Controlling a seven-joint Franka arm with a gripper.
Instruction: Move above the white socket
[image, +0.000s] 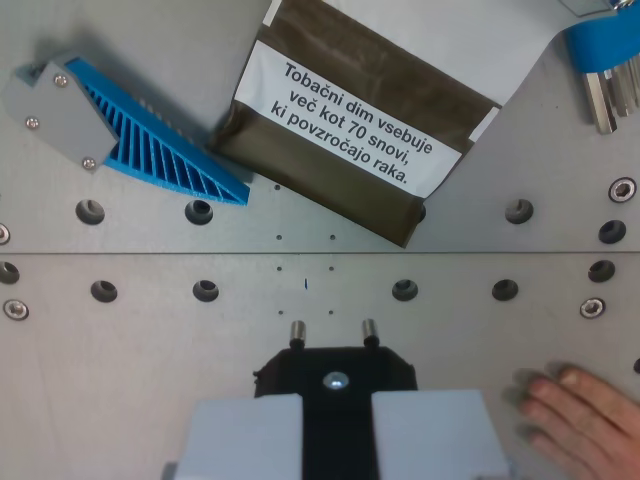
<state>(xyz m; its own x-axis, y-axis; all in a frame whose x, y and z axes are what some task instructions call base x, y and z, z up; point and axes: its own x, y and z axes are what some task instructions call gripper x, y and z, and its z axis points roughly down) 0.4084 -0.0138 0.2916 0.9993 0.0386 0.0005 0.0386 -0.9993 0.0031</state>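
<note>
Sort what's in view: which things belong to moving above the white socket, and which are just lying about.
Job in hand:
- gripper
- black two-pin plug, held in the gripper
- the white socket itself is not in this view

Lying about:
- blue ribbed wedge with a grey plate
- tobacco pouch
- blue part with metal pins
- person's hand

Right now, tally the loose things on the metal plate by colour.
Blue: 2, ribbed wedge and plug
Brown: 1, tobacco pouch
Black: 0, plug held between the gripper fingers
White socket: 0 visible
Total: 3
</note>
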